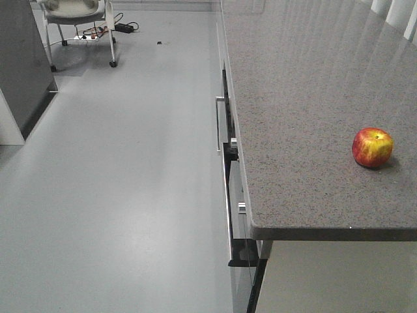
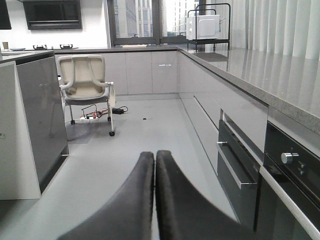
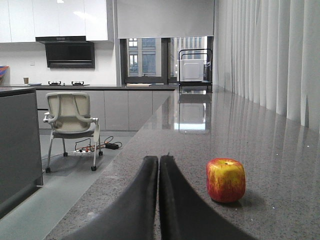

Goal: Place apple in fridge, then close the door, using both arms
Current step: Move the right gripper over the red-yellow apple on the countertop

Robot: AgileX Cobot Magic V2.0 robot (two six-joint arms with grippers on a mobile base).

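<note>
The apple (image 1: pixel 373 147), red with yellow streaks, stands alone on the grey speckled countertop (image 1: pixel 306 98) near its right side. In the right wrist view the apple (image 3: pixel 226 180) sits just right of and slightly beyond my right gripper (image 3: pixel 159 158), which hovers low over the countertop (image 3: pixel 200 135), shut and holding nothing. My left gripper (image 2: pixel 155 154) is shut and empty too, out over the grey floor left of the cabinets. Neither gripper shows in the front view. The fridge and its door are out of view.
Below the counter edge are an oven (image 2: pixel 240 170) and drawers with bar handles (image 1: pixel 218 124). A dark grey counter block (image 1: pixel 23 65) stands at the left. A wheeled chair (image 2: pixel 86 85) with cables under it is at the back. A white appliance (image 2: pixel 202 26) sits far along the counter.
</note>
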